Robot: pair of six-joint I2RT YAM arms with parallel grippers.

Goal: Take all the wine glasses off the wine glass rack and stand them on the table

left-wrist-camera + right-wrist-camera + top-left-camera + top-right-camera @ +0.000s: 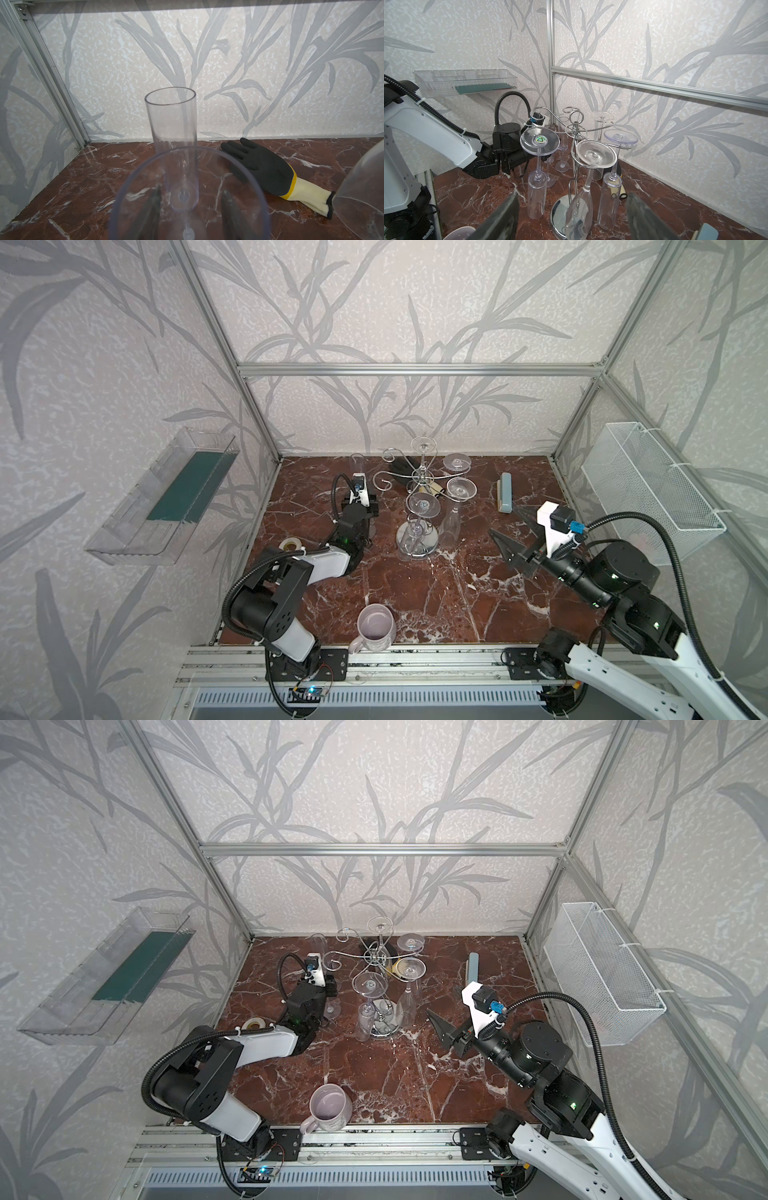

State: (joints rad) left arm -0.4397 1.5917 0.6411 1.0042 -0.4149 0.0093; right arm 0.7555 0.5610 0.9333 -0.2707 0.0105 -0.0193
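Mostly, the open room lies in front of the chrome wire wine glass rack (420,479). Bare red-brown marble tabletop (436,597) runs from its round mirror base to the front edge, where a lilac ceramic mug (376,628) stands right at the lip, beside the aluminium front rail (415,657). Behind the rack it is tight: a black glove with a cream cuff (264,170) lies between it and the back wall.

Four clear wine glasses (596,154) hang upside down from the rack's scroll arms. Left of the rack, two clear upright flutes (171,124) stand on the marble. The left gripper (192,190) has a finger on either side of the one nearer its camera; I cannot tell whether they press it. Right of the rack, the right gripper (503,520) has its jaws wide apart with nothing between them, and a grey-blue oblong block (505,491) lies just behind it.

The mug shows only its own pale bottom. Far left of the rack, a clear plastic wall tray (124,531) holds a dark green sheet (193,485). Far right hangs a white wire mesh basket (665,506), its contents unclear.
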